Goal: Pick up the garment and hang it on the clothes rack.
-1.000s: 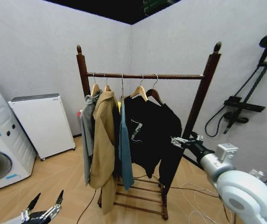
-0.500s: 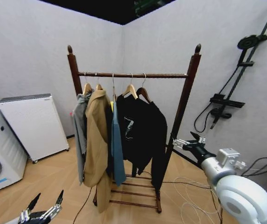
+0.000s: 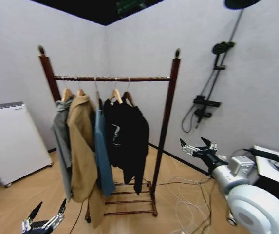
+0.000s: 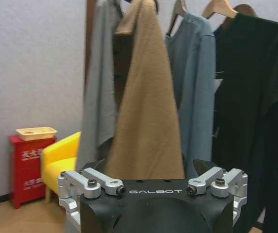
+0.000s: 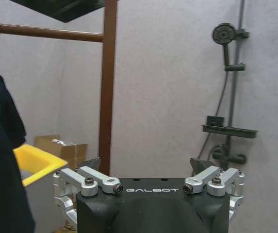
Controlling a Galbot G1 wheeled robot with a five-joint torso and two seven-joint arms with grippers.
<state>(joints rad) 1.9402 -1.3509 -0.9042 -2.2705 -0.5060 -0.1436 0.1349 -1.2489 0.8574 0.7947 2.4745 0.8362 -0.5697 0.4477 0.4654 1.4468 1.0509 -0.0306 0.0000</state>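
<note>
Right tool [image 3: 198, 146] spread, empty, garment [image 3: 133, 139] probably rightmost, hanging lengthwise down.

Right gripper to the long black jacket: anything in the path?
Yes. The right-hand post of the clothes rack stands between the open right gripper and the garment, which hangs at that end of the rail. The left gripper sits low, open, before the rack.

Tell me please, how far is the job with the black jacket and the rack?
Done, it seems: the long black jacket hangs by its hanger on the rack. In hand: nothing; the right gripper is open beside the rack, the left gripper open down low. Left: nothing that I see.
</note>
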